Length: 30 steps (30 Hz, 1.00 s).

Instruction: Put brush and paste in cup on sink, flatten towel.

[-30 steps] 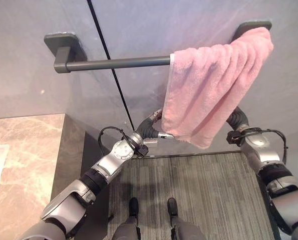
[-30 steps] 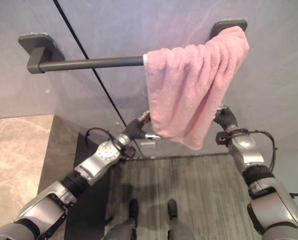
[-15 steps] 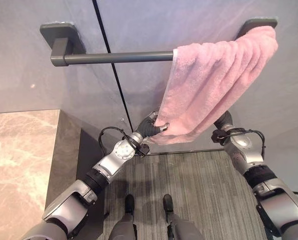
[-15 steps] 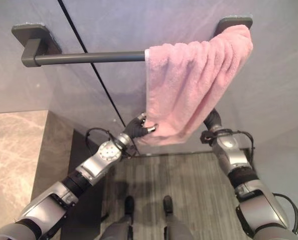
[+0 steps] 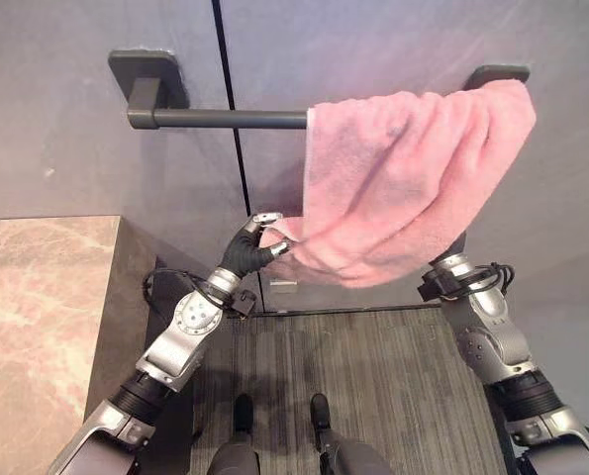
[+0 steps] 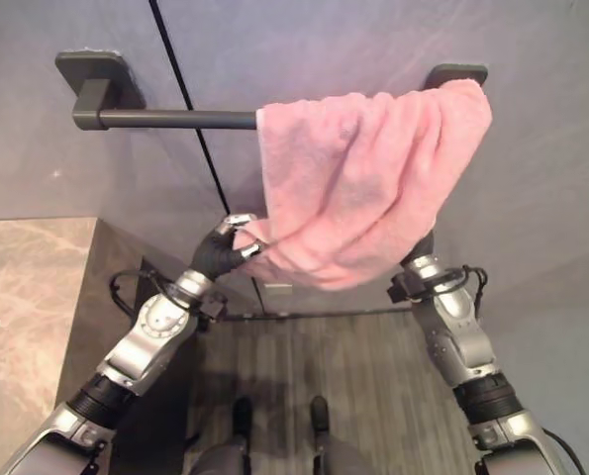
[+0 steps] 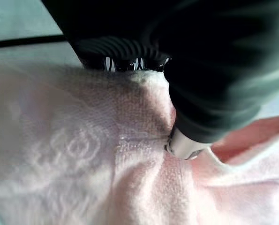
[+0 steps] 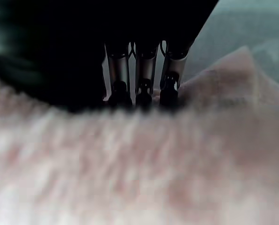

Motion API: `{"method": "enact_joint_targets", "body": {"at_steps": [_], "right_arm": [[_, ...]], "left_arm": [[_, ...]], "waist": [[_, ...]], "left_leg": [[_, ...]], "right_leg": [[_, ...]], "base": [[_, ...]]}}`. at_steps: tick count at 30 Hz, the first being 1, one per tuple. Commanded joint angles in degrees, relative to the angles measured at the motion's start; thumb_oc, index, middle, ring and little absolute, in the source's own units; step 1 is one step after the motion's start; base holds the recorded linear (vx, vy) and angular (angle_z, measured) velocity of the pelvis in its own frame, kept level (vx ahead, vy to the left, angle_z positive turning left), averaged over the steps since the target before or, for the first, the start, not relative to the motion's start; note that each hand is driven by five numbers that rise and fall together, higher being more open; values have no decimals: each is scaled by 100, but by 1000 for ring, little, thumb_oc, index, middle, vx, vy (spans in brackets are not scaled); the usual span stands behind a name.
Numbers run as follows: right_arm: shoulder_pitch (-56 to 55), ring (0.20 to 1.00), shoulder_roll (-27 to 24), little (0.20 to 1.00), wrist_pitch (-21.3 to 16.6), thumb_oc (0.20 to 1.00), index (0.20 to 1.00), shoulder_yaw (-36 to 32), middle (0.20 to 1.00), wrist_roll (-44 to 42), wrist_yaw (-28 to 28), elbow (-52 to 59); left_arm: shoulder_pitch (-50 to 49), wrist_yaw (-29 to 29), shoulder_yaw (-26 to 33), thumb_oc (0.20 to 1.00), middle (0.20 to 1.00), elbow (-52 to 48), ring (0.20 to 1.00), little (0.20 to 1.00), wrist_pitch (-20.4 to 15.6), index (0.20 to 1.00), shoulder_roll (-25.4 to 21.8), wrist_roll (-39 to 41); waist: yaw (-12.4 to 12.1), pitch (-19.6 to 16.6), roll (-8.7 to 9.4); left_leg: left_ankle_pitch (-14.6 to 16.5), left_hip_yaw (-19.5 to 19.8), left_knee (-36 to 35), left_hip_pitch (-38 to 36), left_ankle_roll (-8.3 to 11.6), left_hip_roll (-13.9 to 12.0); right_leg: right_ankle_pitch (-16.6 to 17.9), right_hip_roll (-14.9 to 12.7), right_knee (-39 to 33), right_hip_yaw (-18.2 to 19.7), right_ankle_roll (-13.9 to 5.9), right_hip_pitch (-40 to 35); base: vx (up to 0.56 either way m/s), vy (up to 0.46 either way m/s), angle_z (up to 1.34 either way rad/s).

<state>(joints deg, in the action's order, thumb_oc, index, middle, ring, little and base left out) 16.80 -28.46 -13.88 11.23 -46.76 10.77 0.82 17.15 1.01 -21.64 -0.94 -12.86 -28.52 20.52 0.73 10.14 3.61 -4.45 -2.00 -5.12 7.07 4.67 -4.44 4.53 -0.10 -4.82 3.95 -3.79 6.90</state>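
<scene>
A pink towel (image 5: 403, 178) hangs bunched over the right half of a dark wall rail (image 5: 220, 119). My left hand (image 5: 252, 242) is raised below the rail's middle. It is shut on the towel's lower left corner and holds it up toward the left. In the left wrist view my thumb (image 7: 184, 145) presses into the pale pink towel (image 7: 83, 154). My right hand (image 8: 139, 70) reaches in behind the towel's lower right edge, and its wrist (image 5: 454, 277) shows just under the cloth. The towel (image 8: 144, 168) covers the rest of that hand.
A brown marble counter (image 5: 37, 307) with a dark side panel stands at the lower left. The grey wall has a vertical dark seam (image 5: 230, 119) behind the rail. Striped grey flooring (image 5: 373, 376) lies below between my arms.
The view has shifted. My left hand has lifted the towel's lower left corner up and leftward, and the towel's edge has slid left along the rail. The right arm has drawn in closer under the towel.
</scene>
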Motion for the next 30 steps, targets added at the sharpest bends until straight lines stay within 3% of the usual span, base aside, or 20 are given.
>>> {"method": "enact_joint_targets", "body": {"at_steps": [1,10,14,16,23,30], "right_arm": [[14,200,97,200,-453,200,200,-196,200,-167,251,425],[134,200,241,200,-235,200,200,426,200,252,160,87],[594,200,508,200,-212,200,200,923,200,1019,-416,-750],[552,200,663,200,-291,200,200,861,200,659,-286,-467],[57,200,509,200,-556,200,200,286,200,693,-177,1235],[-18,200,529,200,-642,200,200,210,200,764,-235,1777]], "left_arm": [[8,-95,22,200,200,-109,200,200,-484,200,-61,145],[-510,-163,26,200,200,180,200,200,-379,200,4,223],[-225,64,-275,200,200,1219,200,200,-270,200,284,109],[-80,117,-306,200,200,1017,200,200,-335,200,275,91],[-272,178,130,200,200,-168,200,200,-486,200,37,73],[-530,284,485,200,200,-831,200,200,-637,200,-56,196]], "waist": [[-184,-473,150],[-309,-444,224],[-389,-418,259],[-391,-414,274],[-315,-481,359],[-311,-507,409]], "left_leg": [[243,-121,12,-197,-63,287],[211,-79,12,-140,-71,284],[180,-46,12,-108,-80,277],[169,-26,12,-76,-75,274],[198,31,12,-56,-56,258],[216,18,12,-65,-54,265]], "right_leg": [[316,-215,60,49,-476,237],[338,-221,46,-12,-472,264],[349,-214,36,-52,-471,254],[346,-210,39,-74,-473,276],[346,-219,59,-140,-493,280],[338,-220,56,-133,-487,274]], "base": [[0,0,0],[0,0,0],[0,0,0],[-5,-17,7],[11,-4,7],[0,0,0]]}}
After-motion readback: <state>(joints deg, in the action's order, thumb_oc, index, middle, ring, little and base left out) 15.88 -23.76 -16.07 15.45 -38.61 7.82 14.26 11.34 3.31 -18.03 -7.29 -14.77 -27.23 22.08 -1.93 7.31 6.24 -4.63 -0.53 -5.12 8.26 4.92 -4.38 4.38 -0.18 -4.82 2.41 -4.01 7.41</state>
